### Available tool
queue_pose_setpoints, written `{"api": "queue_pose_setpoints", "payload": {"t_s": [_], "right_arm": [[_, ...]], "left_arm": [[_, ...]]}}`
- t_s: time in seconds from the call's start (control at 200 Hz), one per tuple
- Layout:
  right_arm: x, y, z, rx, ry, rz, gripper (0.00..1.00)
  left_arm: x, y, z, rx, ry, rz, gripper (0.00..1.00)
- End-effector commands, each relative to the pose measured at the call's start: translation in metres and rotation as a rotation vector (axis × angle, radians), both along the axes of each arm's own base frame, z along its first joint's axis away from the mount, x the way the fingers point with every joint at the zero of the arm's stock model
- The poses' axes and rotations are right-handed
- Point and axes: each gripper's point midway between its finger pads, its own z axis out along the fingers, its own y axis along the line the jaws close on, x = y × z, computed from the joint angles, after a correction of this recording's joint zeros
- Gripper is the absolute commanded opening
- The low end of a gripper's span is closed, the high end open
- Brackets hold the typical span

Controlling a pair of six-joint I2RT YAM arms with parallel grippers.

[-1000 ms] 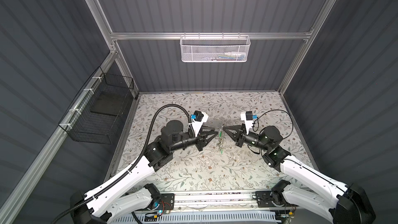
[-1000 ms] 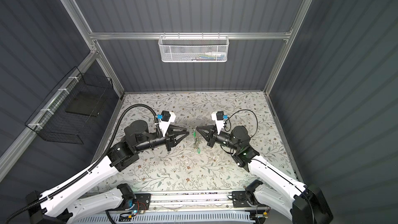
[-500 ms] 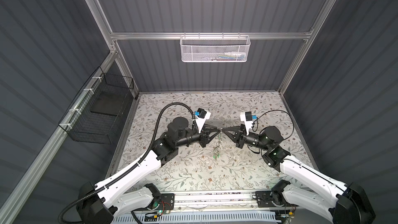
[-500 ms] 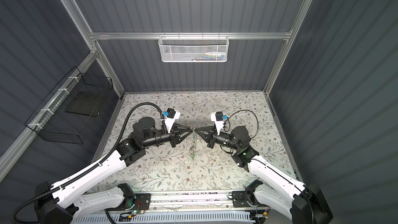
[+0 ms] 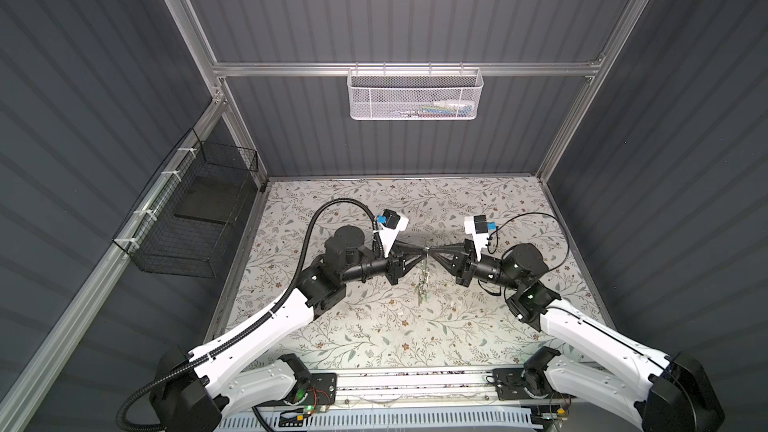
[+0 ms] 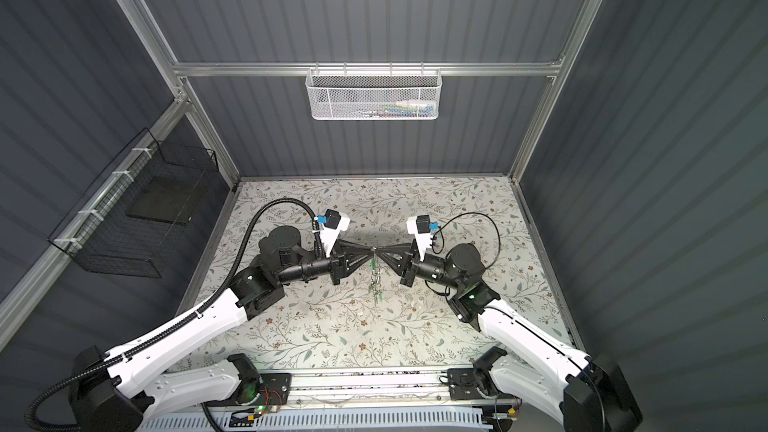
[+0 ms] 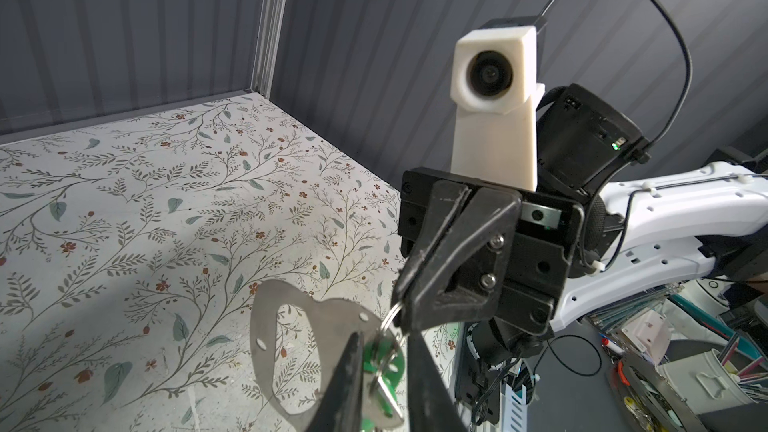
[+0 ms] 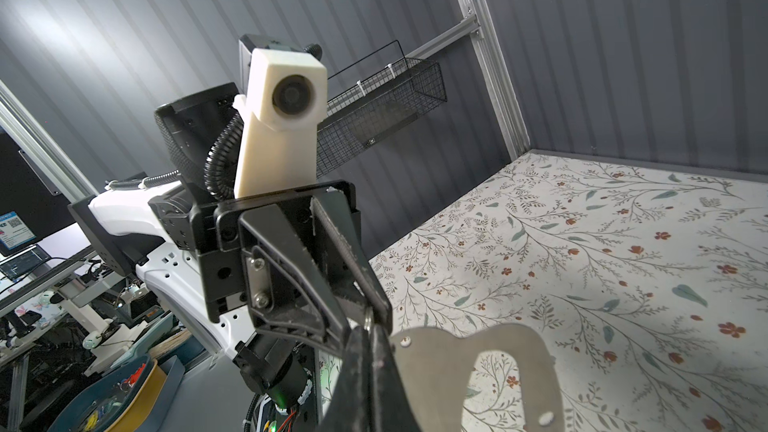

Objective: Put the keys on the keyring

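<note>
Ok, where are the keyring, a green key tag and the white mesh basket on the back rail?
keyring [image 7: 264, 322], left wrist view, on the flat grey band beside its opening.
green key tag [image 7: 395, 367], left wrist view, on its rounded green end.
white mesh basket [image 5: 382, 97], a top view, on its front mesh wall.

The keys [image 7: 392, 367], half hidden by the left tool [image 7: 381, 336], run off the picture's edge.
</note>
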Motion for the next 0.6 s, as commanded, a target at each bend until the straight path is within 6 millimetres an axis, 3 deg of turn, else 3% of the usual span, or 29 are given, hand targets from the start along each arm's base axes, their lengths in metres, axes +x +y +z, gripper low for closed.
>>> {"api": "queue_pose_setpoints", "payload": {"t_s": [0.0,0.595], "right_arm": [[-0.0053,-0.0046,0.0161,0.049,-0.056,0.002,0.00],[-0.0066,-0.0027,0.0157,0.053,-0.047,0.024,0.00]], "left_arm": [[-0.0007,0.0024,0.0057,-0.044,-0.001,-0.010,0.16],[-0.0098,-0.0063,0.0047,-0.079,0.013,-0.098,0.11]]}}
